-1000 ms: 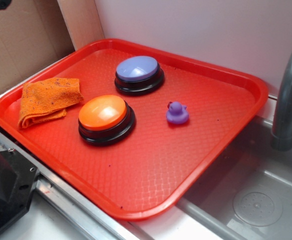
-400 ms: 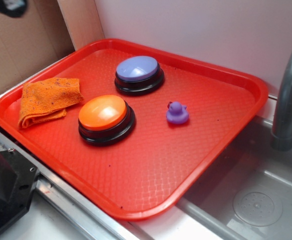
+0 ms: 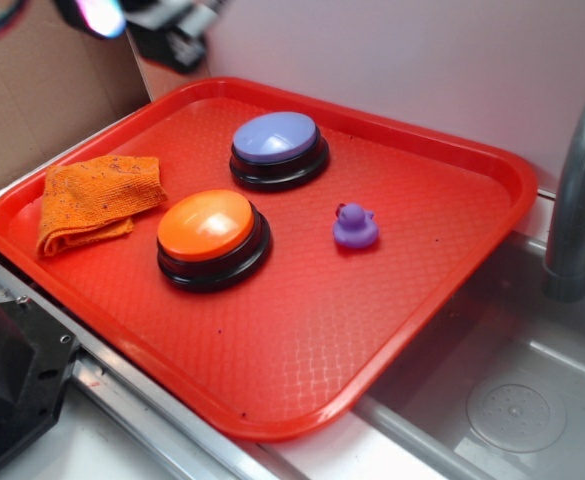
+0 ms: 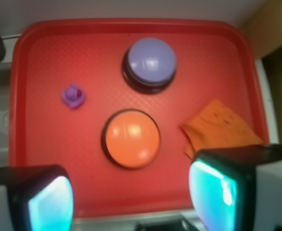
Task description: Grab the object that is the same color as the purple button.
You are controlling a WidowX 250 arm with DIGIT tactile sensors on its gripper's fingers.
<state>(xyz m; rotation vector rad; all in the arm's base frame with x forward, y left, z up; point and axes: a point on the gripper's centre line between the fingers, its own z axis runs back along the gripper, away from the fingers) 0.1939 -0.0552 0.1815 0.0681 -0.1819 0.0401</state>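
A tiny purple rubber duck sits on the red tray, right of centre; in the wrist view the duck is at the left. The purple button, with a lavender dome and black base, stands at the back of the tray and shows in the wrist view. My gripper is high above the tray's far-left corner, blurred and far from the duck. In the wrist view the gripper is open and empty, with glowing cyan pads wide apart.
An orange-domed button stands in front of the purple one. An orange cloth lies at the tray's left. A grey faucet and sink basin are to the right. Cardboard stands behind left.
My gripper has come into the exterior view at the top left, moving right toward the tray. Nothing on the tray has moved.
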